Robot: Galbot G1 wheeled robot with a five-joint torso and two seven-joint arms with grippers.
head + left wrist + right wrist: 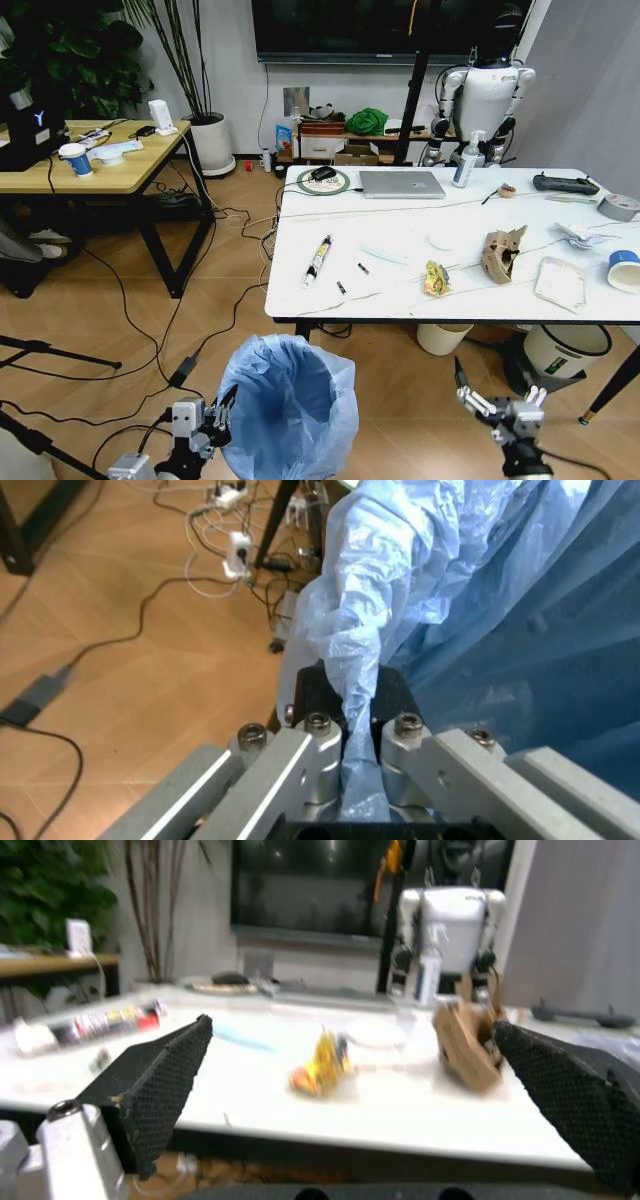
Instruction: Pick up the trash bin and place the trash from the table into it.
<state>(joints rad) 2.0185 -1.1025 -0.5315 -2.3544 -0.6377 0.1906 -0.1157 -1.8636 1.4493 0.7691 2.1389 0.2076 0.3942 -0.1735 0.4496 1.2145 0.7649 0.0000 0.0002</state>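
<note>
The trash bin, lined with a crinkled light-blue bag, hangs low in front of me, just short of the table's near edge. My left gripper is shut on its rim and liner. At the lower right my right gripper stands open and empty below the table edge. On the white table lie the trash: a brown cardboard piece, a yellow wrapper, a white packet, a paper wad and a blue-and-white cup.
A cream bin and a white, black-rimmed bin stand under the table. A laptop, a tape roll, a bottle and a tube also lie on top. Cables cross the floor beside the wooden desk.
</note>
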